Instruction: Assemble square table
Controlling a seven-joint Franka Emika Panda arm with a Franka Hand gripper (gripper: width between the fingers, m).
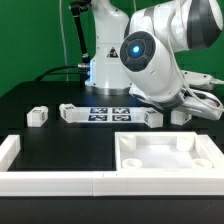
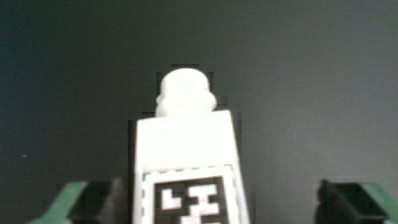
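**Black table: tool astride a short white tagged plastic leg**

I see its jaws apart, one each side of the leg, a gap showing. The white rimmed square plastic slab lies at the exterior view's right, just beside the long white border rail.

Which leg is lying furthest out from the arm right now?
The leg at the exterior view's far left, lying alone; the other legs sit close to the marker board, nearer the arm.
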